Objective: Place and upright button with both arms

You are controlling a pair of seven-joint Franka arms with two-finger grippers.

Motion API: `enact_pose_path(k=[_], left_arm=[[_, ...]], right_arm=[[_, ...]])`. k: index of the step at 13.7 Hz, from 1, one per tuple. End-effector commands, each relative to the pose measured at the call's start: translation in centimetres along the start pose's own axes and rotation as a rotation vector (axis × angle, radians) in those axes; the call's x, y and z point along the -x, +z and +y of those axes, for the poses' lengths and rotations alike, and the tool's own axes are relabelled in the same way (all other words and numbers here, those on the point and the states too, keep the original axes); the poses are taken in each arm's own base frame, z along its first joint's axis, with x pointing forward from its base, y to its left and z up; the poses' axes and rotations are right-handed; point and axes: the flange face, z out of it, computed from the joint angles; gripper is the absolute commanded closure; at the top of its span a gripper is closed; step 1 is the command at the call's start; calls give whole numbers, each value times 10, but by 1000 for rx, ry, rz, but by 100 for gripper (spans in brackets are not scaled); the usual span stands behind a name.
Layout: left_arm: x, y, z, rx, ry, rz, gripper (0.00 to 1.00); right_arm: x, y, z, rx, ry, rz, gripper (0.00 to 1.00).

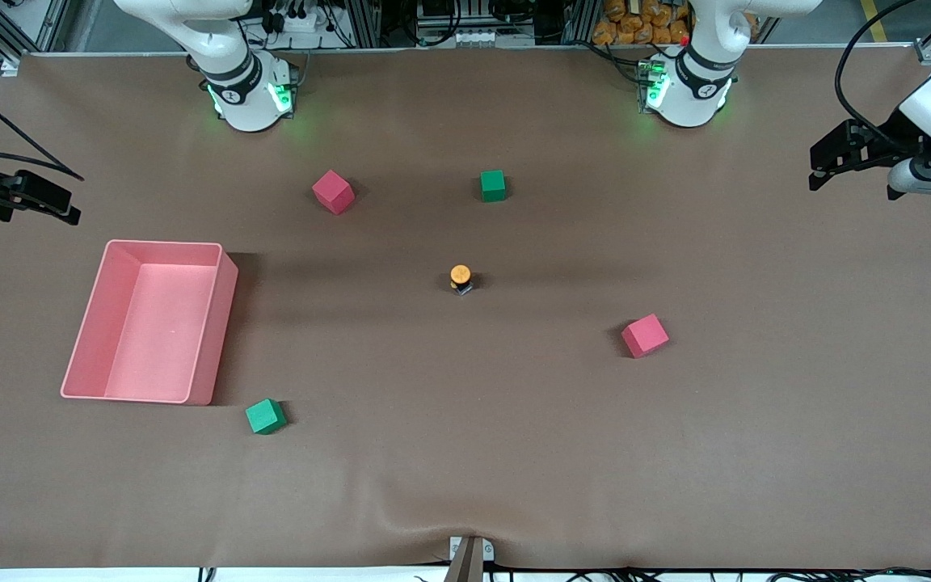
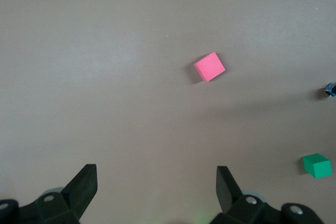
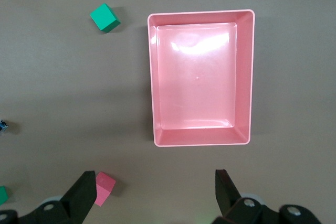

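The button (image 1: 461, 279) stands near the middle of the table, its orange cap on top of the black body. Only a sliver of it shows at the edge of the left wrist view (image 2: 330, 90) and of the right wrist view (image 3: 3, 125). My left gripper (image 1: 825, 166) hangs open and empty over the left arm's end of the table, well away from the button; the left wrist view shows its fingers wide apart (image 2: 156, 182). My right gripper (image 1: 61, 206) hangs open and empty over the right arm's end, near the pink bin, fingers spread (image 3: 155, 182).
A pink bin (image 1: 223, 323) (image 3: 152, 77) lies toward the right arm's end. Two pink cubes (image 1: 333, 191) (image 1: 645, 335) and two green cubes (image 1: 493, 185) (image 1: 265, 416) are scattered around the button. A pink cube (image 2: 210, 66) and a green cube (image 2: 316, 165) lie under the left gripper's camera.
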Motion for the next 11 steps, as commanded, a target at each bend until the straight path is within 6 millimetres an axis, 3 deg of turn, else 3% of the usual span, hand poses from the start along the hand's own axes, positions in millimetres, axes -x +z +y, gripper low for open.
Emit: enact_pose_path(k=[1, 8, 10, 11], left_arm=[[3, 1, -4, -8, 0, 7, 0], [1, 3, -6, -11, 1, 2, 0], [2, 5, -17, -11, -22, -1, 0], [1, 3, -8, -19, -8, 2, 0]], right_arm=[[3, -3, 3, 2, -8, -1, 0], [3, -2, 3, 2, -8, -4, 0], [3, -2, 3, 2, -10, -4, 0], [3, -3, 3, 2, -10, -2, 0]])
